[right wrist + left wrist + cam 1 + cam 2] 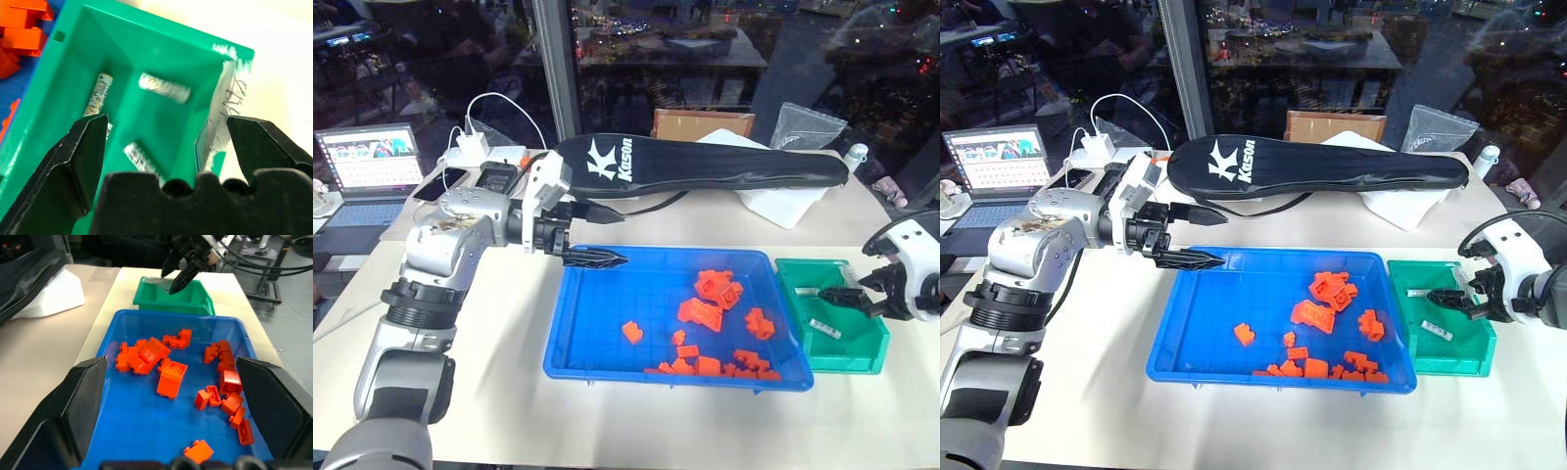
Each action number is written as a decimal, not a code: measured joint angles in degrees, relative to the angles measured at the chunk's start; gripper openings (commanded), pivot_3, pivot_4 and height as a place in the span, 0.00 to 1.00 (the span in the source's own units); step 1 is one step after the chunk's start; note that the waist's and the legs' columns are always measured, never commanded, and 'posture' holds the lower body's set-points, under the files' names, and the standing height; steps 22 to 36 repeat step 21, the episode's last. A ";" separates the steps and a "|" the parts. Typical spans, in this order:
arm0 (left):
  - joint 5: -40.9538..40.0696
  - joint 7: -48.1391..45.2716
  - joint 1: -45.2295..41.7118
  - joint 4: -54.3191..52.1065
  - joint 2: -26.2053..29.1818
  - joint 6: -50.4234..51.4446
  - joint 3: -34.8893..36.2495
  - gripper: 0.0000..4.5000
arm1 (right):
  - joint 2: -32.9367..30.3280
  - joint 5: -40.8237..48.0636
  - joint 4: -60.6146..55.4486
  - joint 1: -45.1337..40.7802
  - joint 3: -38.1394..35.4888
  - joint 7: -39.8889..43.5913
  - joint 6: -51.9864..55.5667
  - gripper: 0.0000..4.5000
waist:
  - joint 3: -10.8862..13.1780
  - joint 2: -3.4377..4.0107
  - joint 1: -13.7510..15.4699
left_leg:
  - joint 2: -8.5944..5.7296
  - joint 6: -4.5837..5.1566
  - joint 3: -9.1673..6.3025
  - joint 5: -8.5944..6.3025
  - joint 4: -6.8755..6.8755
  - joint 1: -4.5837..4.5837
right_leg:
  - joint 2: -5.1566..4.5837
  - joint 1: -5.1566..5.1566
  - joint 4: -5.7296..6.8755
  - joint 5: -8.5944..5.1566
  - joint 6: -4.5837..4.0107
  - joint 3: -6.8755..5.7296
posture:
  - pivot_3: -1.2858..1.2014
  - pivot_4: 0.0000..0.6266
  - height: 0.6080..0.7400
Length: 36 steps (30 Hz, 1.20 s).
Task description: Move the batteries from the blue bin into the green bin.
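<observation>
The blue bin (597,313) lies mid-table with orange blocks (710,294) scattered mostly in its right half. Right of it stands the green bin (847,364), with batteries (100,93) lying on its floor; one (164,88) looks blurred. My right gripper (166,125) hangs open just above the green bin, nothing between its fingers; it also shows as the right gripper (832,294) in the head view. My left gripper (607,235) is open and empty above the blue bin's back left corner, pointing right along the bin.
A long black racket bag (705,162) lies behind the bins, with a white pad (788,208) and a cardboard box (700,122) by it. A laptop (372,162) and chargers with cables (480,147) sit at the back left.
</observation>
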 measured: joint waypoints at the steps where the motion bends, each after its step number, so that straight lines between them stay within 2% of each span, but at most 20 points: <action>1: 0.05 0.69 0.30 -0.05 0.11 -0.21 0.39 1.00 | 0.00 0.11 0.37 -1.19 -0.31 0.38 -1.18 1.00 | 0.00 0.01 -0.01 | 0.00 0.00 0.00 0.00 0.00 0.00 | 0.00 0.00 0.00 0.00 0.00 0.00 | 0.52 0.24 0.81; 4: 0.83 3.66 1.01 -0.04 -0.22 -1.83 1.38 1.00 | 0.84 1.32 0.06 -3.62 -5.82 1.30 -5.32 1.00 | 0.02 0.04 0.03 | 0.01 0.00 -0.01 0.00 -0.02 -0.01 | 0.01 0.01 -0.01 0.00 0.00 -0.02 | 0.52 0.24 0.81; 6: 2.92 7.77 2.59 0.02 -0.51 -4.97 2.93 1.00 | 3.43 1.72 -2.96 -0.82 -12.50 2.28 -11.85 1.00 | -0.01 0.01 0.26 | 0.01 0.00 -0.02 0.00 -0.06 0.04 | 0.01 0.10 -0.04 0.00 0.00 -0.04 | 0.52 0.24 0.81; 8: 4.84 12.26 4.53 0.21 -0.87 -6.74 4.75 1.00 | 6.11 1.93 -6.62 2.43 -16.11 3.12 -16.23 1.00 | 0.00 0.01 0.50 | 0.01 0.01 -0.03 0.00 -0.06 0.04 | 0.01 0.13 -0.07 0.00 0.00 -0.04 | 0.52 0.24 0.81; 10: 5.76 16.88 8.11 0.30 -1.28 -7.58 7.63 1.00 | 10.49 5.68 -11.23 4.37 -20.56 3.99 -17.12 1.00 | -0.01 0.05 0.66 | 0.00 0.01 -0.02 0.00 -0.01 0.03 | 0.01 0.13 0.00 0.03 -0.05 -0.02 | 0.52 0.24 0.81; 11: 5.04 17.14 9.81 0.11 -1.25 -6.92 8.53 1.00 | 11.43 7.69 -13.41 5.37 -22.10 4.48 -16.92 1.00 | -0.01 0.04 0.75 | 0.01 0.00 -0.03 0.00 0.00 0.04 | 0.01 0.14 0.03 0.20 -0.32 -0.03 | 0.52 0.24 0.81; 13: 3.38 16.86 13.81 -2.21 -0.22 -5.43 9.84 1.00 | 12.36 10.18 -17.32 7.47 -24.47 4.57 -16.27 1.00 | -0.01 0.02 0.89 | 0.01 0.00 -0.03 0.00 0.00 0.10 | 0.01 0.17 0.06 0.21 -0.34 -0.04 | 0.52 0.24 0.81; 17: 2.98 19.75 20.22 -6.23 0.25 -4.65 11.99 1.00 | 14.35 11.46 -21.64 12.72 -24.29 3.52 -16.04 1.00 | 0.04 -0.09 1.29 | 0.01 -0.01 -0.03 0.00 0.06 0.38 | 0.00 0.50 -0.02 0.11 -0.17 -0.03 | 0.52 0.24 0.81; 21: 2.95 20.69 22.88 -7.68 0.47 -3.56 11.82 1.00 | 14.20 10.62 -21.93 15.27 -21.75 3.52 -16.87 1.00 | 0.05 -0.11 1.46 | 0.00 -0.03 -0.02 0.01 0.15 0.36 | -0.02 0.52 -0.04 0.01 0.01 -0.02 | 0.52 0.24 0.81; 36: 2.95 20.69 22.88 -7.68 0.47 -3.56 11.82 1.00 | 14.20 10.62 -21.93 15.27 -21.75 3.52 -16.87 1.00 | 0.05 -0.11 1.46 | 0.00 -0.03 -0.02 0.01 0.15 0.36 | -0.02 0.52 -0.04 0.01 0.01 -0.02 | 0.52 0.24 0.81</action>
